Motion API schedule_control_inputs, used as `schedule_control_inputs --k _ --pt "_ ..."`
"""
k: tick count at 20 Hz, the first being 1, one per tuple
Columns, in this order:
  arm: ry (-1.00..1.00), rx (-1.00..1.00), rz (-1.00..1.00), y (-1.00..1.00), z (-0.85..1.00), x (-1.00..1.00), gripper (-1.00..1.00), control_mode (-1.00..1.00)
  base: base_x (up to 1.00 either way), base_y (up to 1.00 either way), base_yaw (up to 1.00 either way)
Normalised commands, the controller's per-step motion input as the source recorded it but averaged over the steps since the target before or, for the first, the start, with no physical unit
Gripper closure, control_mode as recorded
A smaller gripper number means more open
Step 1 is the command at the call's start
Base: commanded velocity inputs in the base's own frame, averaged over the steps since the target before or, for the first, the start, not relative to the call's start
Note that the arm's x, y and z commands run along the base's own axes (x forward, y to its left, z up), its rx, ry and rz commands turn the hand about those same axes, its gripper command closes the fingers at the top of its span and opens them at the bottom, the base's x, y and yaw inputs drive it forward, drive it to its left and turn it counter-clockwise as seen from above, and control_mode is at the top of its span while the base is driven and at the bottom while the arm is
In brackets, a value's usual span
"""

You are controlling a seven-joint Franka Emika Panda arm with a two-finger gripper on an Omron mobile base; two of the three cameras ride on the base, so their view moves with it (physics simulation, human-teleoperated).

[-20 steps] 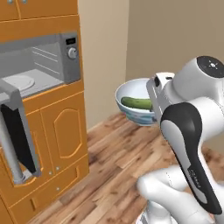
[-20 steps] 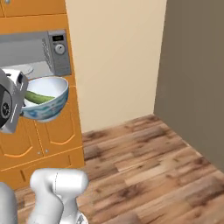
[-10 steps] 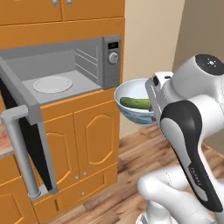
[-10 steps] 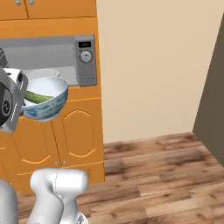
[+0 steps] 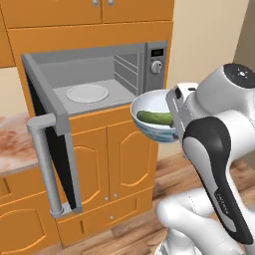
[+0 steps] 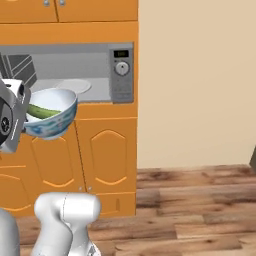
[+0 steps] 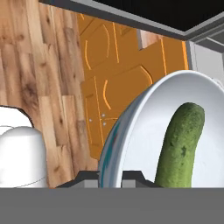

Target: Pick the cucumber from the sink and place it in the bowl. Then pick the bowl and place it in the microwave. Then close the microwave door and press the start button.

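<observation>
Your gripper is clenched on the near rim of the bowl, with the cucumber lying inside it. The bowl hangs just outside the microwave, off its right front corner; the open cavity lies ahead and left.

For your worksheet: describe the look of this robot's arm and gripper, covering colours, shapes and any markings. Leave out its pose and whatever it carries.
The arm is glossy white with rounded, bulbous shells and a broad dark grey-black band curving along one link, bearing small pale lettering too tiny to read. A round white cap carries small dark dots. The hand is a boxy white block with grey trim. The gripper has two small dark finger tips. No cables show.
</observation>
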Motion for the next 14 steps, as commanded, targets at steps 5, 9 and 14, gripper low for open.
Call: schedule_control_inputs --k 5,9,14 --pt "0.0 0.0 0.0 0.0 0.0 0.0 1.0 1.0 0.42 0.08 0.31" --pt "0.0 0.0 0.0 0.0 0.0 0.0 1.0 1.0 0.11 0.03 0.17" --pt "-0.01 0.0 0.06 0.0 -0.05 0.06 1.0 -1.0 0.0 0.0 0.0"
